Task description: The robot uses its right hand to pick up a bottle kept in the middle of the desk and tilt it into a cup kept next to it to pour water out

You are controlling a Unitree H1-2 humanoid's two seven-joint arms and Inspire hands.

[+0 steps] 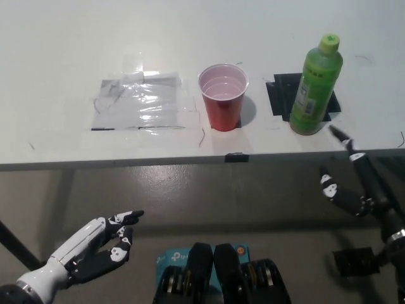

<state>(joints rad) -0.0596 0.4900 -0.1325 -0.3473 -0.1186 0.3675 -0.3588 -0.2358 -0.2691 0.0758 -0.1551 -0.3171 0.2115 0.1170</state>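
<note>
Desk: white top filling the upper part of the head view, its front edge running across the middle.
Plastic sheet: clear, taped flat on the desk, left of the cup, apart from it.
Black tape patch: dark square on the desk; the bottle stands on its front part.
Right hand: black, below and just in front of the desk edge, right of centre. Fingers spread and released, grasping nothing; one fingertip reaches up beside the bottle's base, contact not clear.
Left hand: white, resting low at lower left, well apart from the desk, fingers loosely apart, empty.
Bottle: green, upright, cap on, labelled, right of the cup and near it, not touching.
Cup: red, upright, mouth open, near desk centre.
Step in hand: reach and grasp, judged not yet made.
Method advised: raise the right hand over the desk edge, wrap the fingers around the bottle's middle at the label, close firmly before lifting, keep it upright until over the cup, then tilt leftward towards the cup mouth.
Risk: a fingertip push at the base could tip the bottle.
</note>
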